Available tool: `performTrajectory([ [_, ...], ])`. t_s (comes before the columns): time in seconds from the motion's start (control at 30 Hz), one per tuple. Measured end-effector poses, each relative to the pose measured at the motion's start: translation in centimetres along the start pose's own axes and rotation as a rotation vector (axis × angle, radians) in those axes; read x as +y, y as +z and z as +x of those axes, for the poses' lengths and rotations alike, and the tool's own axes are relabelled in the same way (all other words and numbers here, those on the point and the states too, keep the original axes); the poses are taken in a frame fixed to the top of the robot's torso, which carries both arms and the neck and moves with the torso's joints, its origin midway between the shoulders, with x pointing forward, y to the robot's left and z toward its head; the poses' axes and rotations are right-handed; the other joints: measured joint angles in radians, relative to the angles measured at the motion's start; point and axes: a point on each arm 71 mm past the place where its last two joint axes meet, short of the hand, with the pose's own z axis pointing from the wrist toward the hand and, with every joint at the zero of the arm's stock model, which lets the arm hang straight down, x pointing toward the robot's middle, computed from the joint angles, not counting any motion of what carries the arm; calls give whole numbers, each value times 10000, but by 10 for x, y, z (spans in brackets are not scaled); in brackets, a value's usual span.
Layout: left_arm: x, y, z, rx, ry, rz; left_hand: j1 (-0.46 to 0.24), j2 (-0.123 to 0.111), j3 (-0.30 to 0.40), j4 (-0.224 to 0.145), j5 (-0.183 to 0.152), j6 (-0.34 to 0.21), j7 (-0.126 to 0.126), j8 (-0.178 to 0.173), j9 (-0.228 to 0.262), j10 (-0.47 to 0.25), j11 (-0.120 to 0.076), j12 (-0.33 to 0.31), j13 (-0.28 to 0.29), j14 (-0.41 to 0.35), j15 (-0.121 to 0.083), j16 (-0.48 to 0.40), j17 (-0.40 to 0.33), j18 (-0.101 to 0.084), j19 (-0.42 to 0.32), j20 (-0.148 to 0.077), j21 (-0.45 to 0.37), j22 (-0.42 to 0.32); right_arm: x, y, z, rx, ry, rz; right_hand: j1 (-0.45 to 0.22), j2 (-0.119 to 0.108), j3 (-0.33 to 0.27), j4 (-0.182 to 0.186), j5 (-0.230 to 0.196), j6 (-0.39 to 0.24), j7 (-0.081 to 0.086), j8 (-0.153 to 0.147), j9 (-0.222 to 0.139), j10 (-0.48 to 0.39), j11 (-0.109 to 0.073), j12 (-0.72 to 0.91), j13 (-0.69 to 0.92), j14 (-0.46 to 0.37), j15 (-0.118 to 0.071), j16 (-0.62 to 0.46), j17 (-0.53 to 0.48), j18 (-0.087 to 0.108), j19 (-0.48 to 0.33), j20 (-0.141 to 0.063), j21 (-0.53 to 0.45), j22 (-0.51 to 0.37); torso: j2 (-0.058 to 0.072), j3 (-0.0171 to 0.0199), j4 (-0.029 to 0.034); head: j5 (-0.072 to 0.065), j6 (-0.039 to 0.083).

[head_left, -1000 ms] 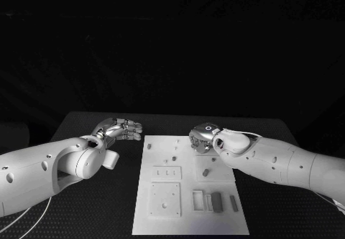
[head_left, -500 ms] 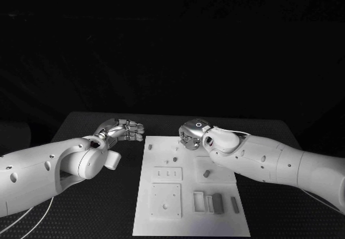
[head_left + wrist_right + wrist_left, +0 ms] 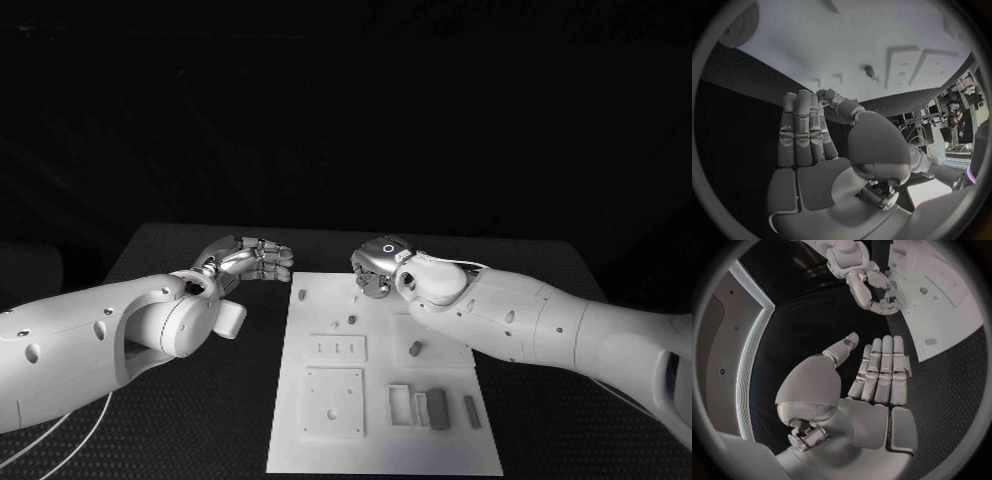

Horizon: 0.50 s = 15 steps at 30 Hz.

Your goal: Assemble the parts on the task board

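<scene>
The white task board (image 3: pixel 382 385) lies lengthwise in the middle of the table. Small grey parts stand on it: a peg (image 3: pixel 415 348) mid-board, another peg (image 3: pixel 351 320) and one at the far left edge (image 3: pixel 302 294). Flat grey bars (image 3: pixel 438 408) lie at the near right. My right hand (image 3: pixel 378 268) is down at the board's far end, fingers curled closed, most likely around a small part. My left hand (image 3: pixel 254 260) is beside the board's far left corner, off the plate, fingers extended and empty (image 3: pixel 876 375).
Square recessed plates (image 3: pixel 332 400) sit at the board's near left. The right forearm (image 3: pixel 519 325) crosses above the board's right side. Black table surface (image 3: pixel 173 420) surrounds the board. The right hand (image 3: pixel 876 292) and the board (image 3: pixel 942 310) also appear in the left wrist view.
My right hand has moved left and farther along the board's far end. The left hand has edged slightly right toward the board's corner.
</scene>
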Motion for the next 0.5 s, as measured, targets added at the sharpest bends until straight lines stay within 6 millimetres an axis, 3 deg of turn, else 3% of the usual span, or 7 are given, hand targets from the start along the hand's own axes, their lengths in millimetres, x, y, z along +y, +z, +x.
performTrajectory([
  [0.5, -8, 0, 1, 59, 25, 142, 0, 0, 0, 0, 0, 0, 0, 0, -8, 0, 0, 0, 1, 0, 0, 0, 10, -2, 0, 0, 1, 2, 0, 7, 2, 125, -209, 93, 28, 28, -3, -2, -27, -2, -3, -6, 0, -1, 0, -29, -3, -1, 3, 0, 9, -53, -1, 1, 33, -4, 87, -42, 114, -26, -35],
])
